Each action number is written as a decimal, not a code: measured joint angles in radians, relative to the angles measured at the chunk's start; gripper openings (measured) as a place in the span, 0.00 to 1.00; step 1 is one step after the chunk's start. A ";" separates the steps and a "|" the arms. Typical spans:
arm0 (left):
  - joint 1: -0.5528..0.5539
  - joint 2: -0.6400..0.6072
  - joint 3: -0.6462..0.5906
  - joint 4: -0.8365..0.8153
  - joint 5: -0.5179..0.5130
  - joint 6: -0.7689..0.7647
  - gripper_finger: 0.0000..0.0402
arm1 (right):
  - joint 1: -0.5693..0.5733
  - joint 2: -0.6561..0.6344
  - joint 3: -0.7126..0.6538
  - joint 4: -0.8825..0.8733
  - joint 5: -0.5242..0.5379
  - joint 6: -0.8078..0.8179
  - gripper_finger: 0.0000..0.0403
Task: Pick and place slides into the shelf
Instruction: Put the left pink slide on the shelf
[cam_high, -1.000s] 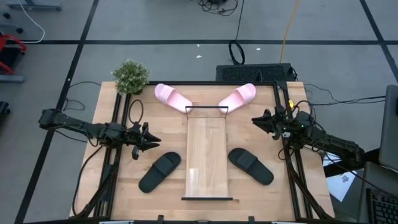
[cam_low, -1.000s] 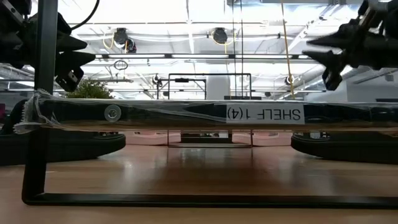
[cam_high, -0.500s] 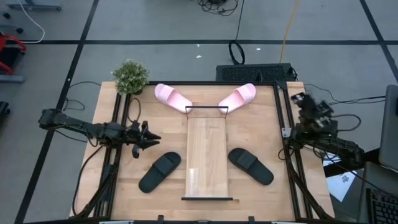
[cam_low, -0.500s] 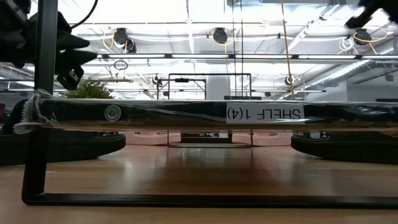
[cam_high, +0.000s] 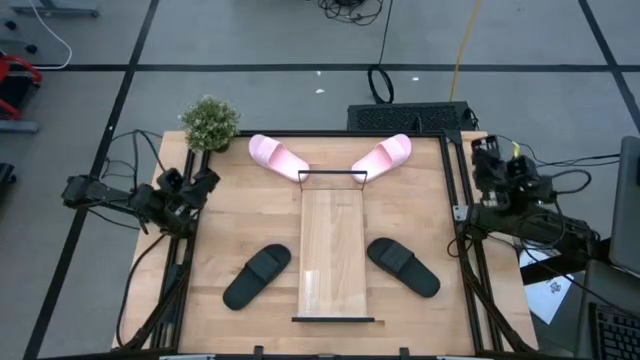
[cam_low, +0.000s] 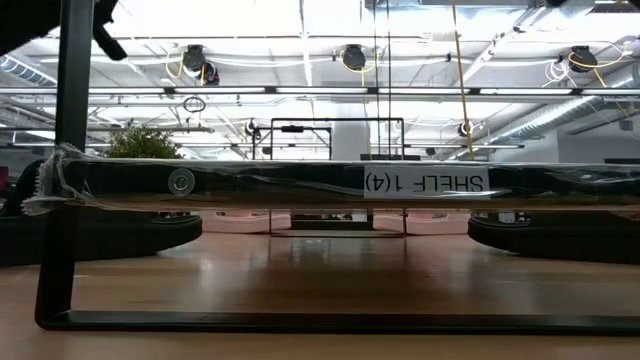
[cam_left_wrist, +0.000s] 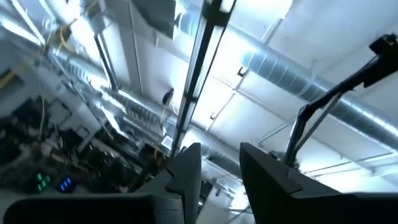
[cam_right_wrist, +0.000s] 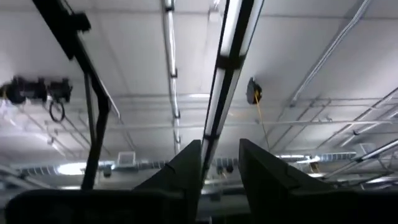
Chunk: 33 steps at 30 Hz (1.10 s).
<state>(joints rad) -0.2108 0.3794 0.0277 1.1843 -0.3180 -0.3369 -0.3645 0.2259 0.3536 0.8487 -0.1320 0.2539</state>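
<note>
Two pale pink slides (cam_high: 277, 155) (cam_high: 383, 154) lie soles down at the far end of the table. They angle in toward the far black bar of the shelf (cam_high: 333, 255), a long wooden board lying flat in the table's middle. One black slide (cam_high: 257, 275) lies left of the shelf and the other (cam_high: 403, 266) right of it. In the low view the shelf's near end (cam_low: 320, 183) fills the width, with the black slides (cam_low: 100, 235) (cam_low: 560, 235) behind it. My left gripper (cam_high: 205, 180) (cam_left_wrist: 221, 165) is at the table's left edge and my right gripper (cam_high: 483, 150) (cam_right_wrist: 221, 162) at its right edge. Both point up at the ceiling, open by a narrow gap, holding nothing.
A small potted plant (cam_high: 210, 122) stands on the table's far left corner. Black frame rails (cam_high: 190, 250) (cam_high: 465, 250) run along the left and right sides. A dark device (cam_high: 410, 115) and cables lie beyond the far edge.
My right gripper drew back from over the table's right part toward the right edge and tipped upward. Then my left gripper pulled back toward the left edge and tipped upward too. Both left the low view. The slides and the shelf stayed put.
</note>
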 joint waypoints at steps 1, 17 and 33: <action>0.000 0.000 0.011 -0.004 0.000 0.009 0.29 | 0.000 0.030 0.021 -0.028 -0.002 -0.028 0.25; 0.000 0.038 0.612 -1.179 -0.306 0.147 0.29 | 0.000 0.436 0.385 -0.794 0.292 -0.422 0.25; 0.000 0.321 0.826 -1.688 -0.416 -0.165 0.29 | 0.000 0.530 0.394 -1.026 0.575 -0.568 0.25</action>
<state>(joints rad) -0.2104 0.7008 0.8539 -0.5041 -0.7338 -0.5017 -0.3649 0.7563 0.7479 -0.1771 0.4425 -0.3146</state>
